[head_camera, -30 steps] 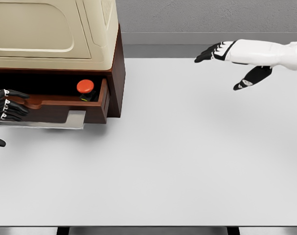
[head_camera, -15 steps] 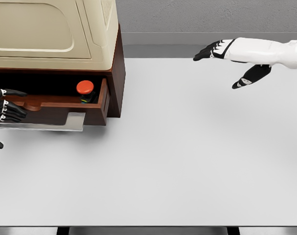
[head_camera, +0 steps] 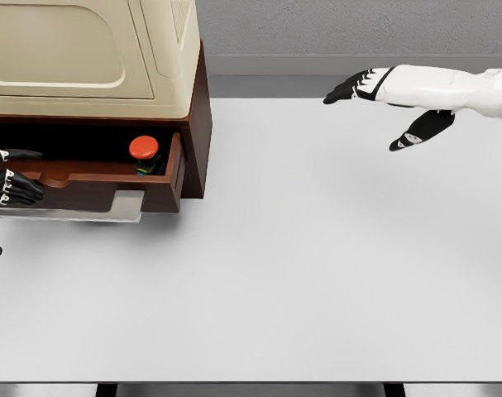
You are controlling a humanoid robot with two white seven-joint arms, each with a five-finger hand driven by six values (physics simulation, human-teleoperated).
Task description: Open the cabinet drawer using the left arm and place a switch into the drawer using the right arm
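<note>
The switch (head_camera: 144,149), with its round red cap, sits inside the open drawer (head_camera: 102,186), tucked into the drawer's right front corner close to the right wall. The drawer is pulled out from the cabinet (head_camera: 197,124), a dark brown box with a cream top, standing at the far left of the bench (head_camera: 317,265). A pale grey plate (head_camera: 77,207) hangs along the lower front of the drawer. My left hand (head_camera: 7,188) shows at the picture's left edge, right at the drawer's front rim, its black fingers (head_camera: 23,187) curled toward the wood; I cannot tell whether they grip the rim or only rest against it, since most of the hand is cut off by the frame. My right hand (head_camera: 375,99) hangs in the air over the far right part of the bench, well apart from the cabinet, its arm coming in from the right edge. Its fingers (head_camera: 346,87) are stretched out and spread toward the left, thumb (head_camera: 416,132) pointing downward, and they hold nothing. The bench is white, and a grey wall (head_camera: 358,33) runs behind it.
</note>
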